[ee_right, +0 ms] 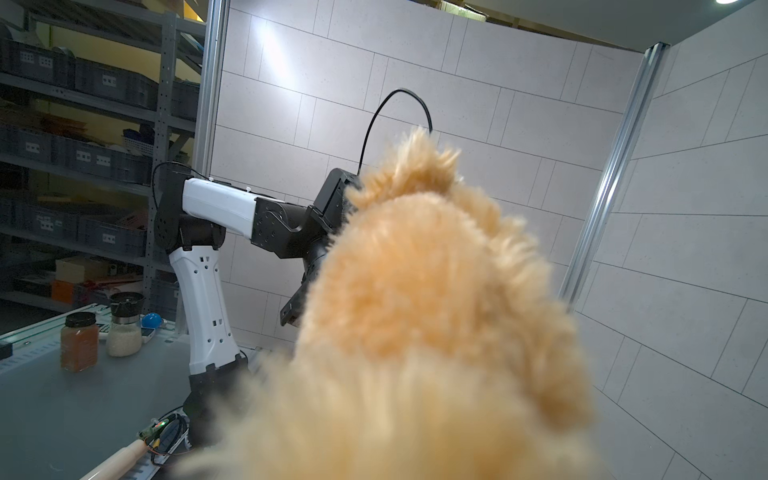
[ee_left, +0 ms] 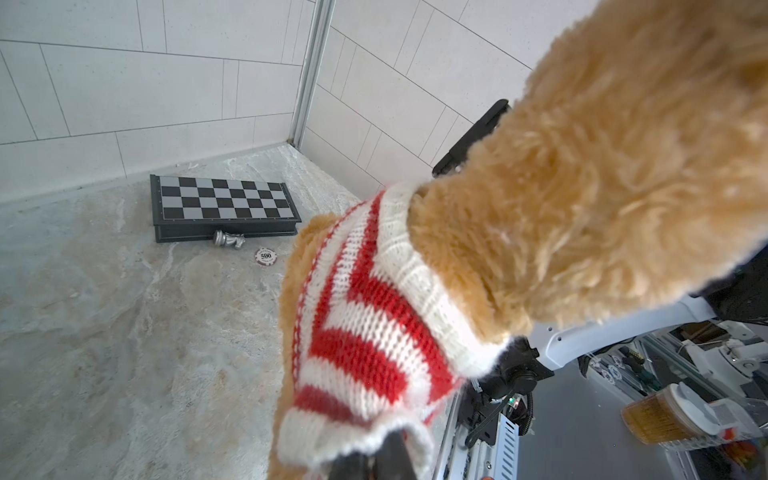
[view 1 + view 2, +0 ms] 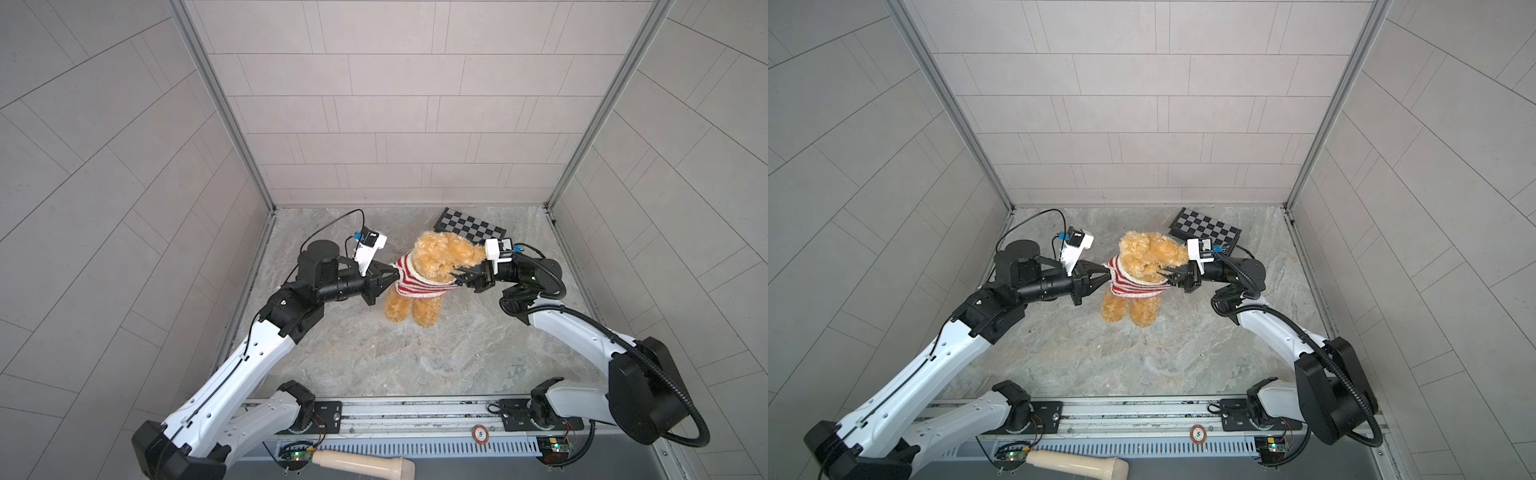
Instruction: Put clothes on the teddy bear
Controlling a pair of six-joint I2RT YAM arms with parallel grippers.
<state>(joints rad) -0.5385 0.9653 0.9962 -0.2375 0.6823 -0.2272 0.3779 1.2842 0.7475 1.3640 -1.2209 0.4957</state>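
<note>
Fluffy golden-tan plush teddy bear (image 3: pixel 440 253): upright, table (image 3: pixel 374 357) centre. Red-and-white striped knit sweater (image 3: pixel 409 277) covers torso. At 9 o'clock, left gripper (image 3: pixel 395 272) clamps hem; at 3 o'clock, right gripper (image 3: pixel 459 277) narrowly pinches opposite edge. Likely remaining: straightening, release.

teddy bear (image 3: pixel 436 257) | golden-tan plush | upright, legs down | striped sweater (image 3: pixel 411 277) on torso

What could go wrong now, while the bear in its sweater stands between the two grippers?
1. The sweater is stretched between the left gripper, shut on its edge, and the right gripper; more pull may slip the knit out of one grip.
2. Fur of the teddy bear fills the right wrist view, so that grip is hard to check.
3. A swing toward the back wall could hit the chess piece lying by the chessboard.
</note>
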